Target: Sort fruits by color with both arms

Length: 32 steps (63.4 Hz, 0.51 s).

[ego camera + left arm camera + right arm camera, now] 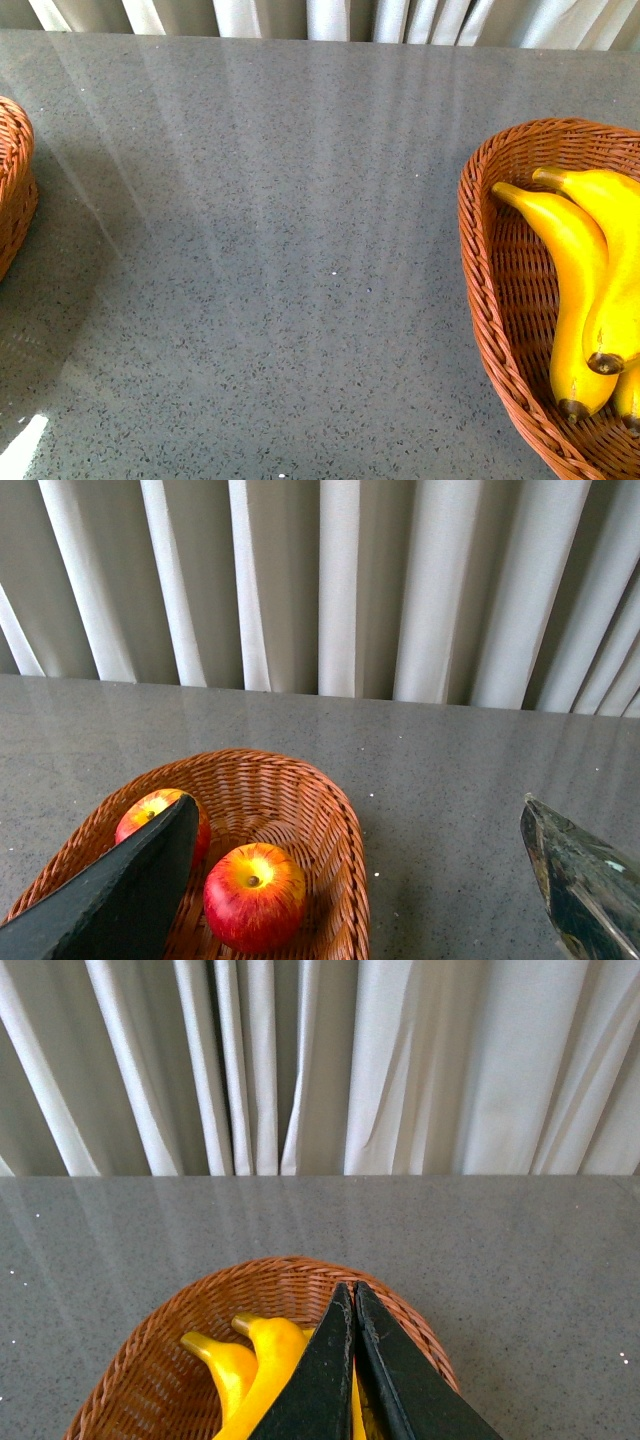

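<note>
Bananas (580, 290): I see them lying in the right basket (480, 270), side by side and touching, long axes running from the far rim toward me, stems at the far end, brown tips at the near end. A third yellow end peeks at the near right edge of the front view.
Apples (254, 895): two sit in the left basket (330, 820), near each other. The nearer apple has its yellowish top up. The other apple (145, 815) is half hidden behind a finger.
Left gripper (360, 890): I see it above the left basket's near side, fingers spread wide, holding nothing.
Right gripper (354, 1360): I see it over the bananas, fingers pressed together, nothing between them.
Arms: neither shows in the front view.
Table (280, 250): grey speckled stone with soft light streaks, a basket at each side.
Room: pale pleated curtains (400, 1060) hang behind the table's far edge.
</note>
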Motion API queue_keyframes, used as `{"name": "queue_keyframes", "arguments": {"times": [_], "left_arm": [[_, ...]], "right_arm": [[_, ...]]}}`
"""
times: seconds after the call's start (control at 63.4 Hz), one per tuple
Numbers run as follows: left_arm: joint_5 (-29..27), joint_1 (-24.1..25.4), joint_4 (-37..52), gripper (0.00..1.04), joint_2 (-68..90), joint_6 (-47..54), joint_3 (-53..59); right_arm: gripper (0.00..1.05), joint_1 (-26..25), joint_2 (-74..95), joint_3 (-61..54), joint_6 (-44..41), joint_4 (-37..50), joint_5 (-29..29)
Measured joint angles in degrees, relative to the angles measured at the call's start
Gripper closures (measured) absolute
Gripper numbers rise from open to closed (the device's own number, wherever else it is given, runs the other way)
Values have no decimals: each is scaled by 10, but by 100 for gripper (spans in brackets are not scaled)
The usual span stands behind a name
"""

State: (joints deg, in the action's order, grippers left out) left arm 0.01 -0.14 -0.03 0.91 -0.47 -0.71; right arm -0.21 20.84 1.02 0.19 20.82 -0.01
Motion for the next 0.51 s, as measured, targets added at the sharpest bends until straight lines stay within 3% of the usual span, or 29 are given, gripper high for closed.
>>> {"name": "queue_keyframes", "arguments": {"times": [0.505], "left_arm": [[0,0,0,9,0,0,0]], "right_arm": [[103,1,-99,0,0,-98,0]]}}
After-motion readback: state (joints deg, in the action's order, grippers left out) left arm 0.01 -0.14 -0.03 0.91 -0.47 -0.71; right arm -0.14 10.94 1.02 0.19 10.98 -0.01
